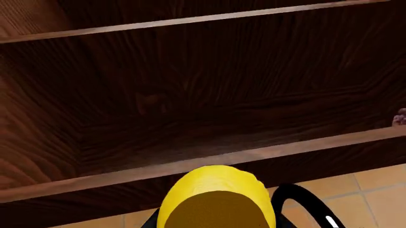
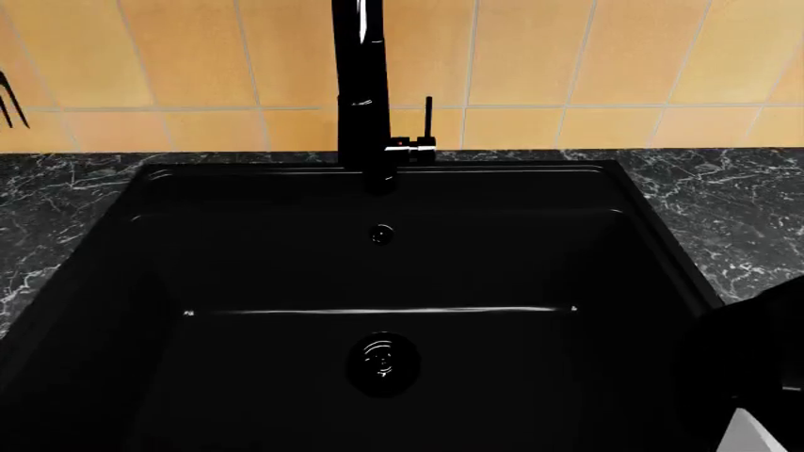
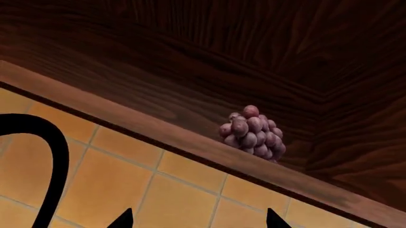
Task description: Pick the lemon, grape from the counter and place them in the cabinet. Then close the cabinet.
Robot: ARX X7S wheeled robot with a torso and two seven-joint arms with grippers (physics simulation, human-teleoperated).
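Observation:
In the left wrist view the bright yellow lemon (image 1: 216,187) fills the space between the jaws of my left gripper (image 1: 216,224), which is shut on it. It is held just in front of the lower wooden shelf edge (image 1: 190,164) of the open cabinet. The purple-pink grape bunch (image 3: 252,133) lies on the cabinet shelf (image 3: 190,142) near the inner corner. A sliver of it shows in the left wrist view (image 1: 400,117). My right gripper (image 3: 198,221) is open and empty, below the shelf and apart from the grape. The dark marble counter (image 2: 741,202) flanks the sink.
The glossy black sink basin (image 2: 377,282) and tall black faucet (image 2: 361,85) fill the head view, with orange wall tiles (image 2: 566,56) behind. The faucet's curve shows in the right wrist view (image 3: 56,156). An upper cabinet shelf (image 1: 190,21) runs above.

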